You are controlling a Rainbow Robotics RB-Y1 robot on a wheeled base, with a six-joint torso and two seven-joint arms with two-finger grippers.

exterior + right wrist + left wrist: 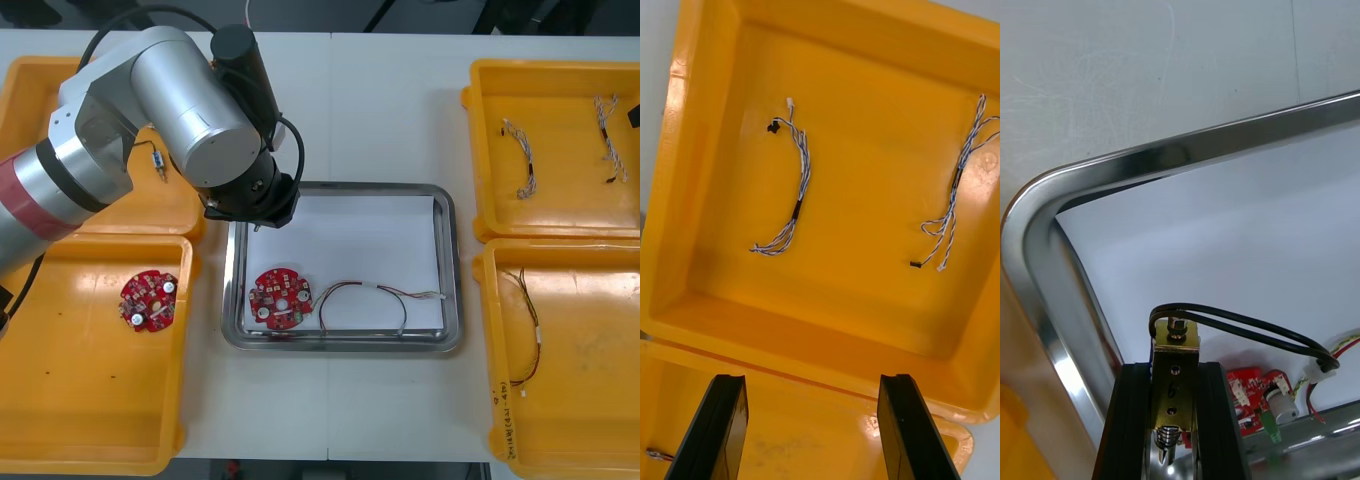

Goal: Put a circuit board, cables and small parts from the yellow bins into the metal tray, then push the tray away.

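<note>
Clamping a small metal part (1175, 373), left claw (256, 222) overhangs tray (345, 188) near board (278, 298).

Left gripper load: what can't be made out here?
Front view: the arm's wrist hides how the left gripper holds the small metal part over the tray.
Left wrist view: its fingers cover part of the circuit board.
Right wrist view: beside the open right gripper, the edge cuts a cable.

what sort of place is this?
Likely electronics kitting bench: yellow bins of cables and circuit boards flank a metal tray; left gripper holds a small metal part over it, right gripper hovers over one.
</note>
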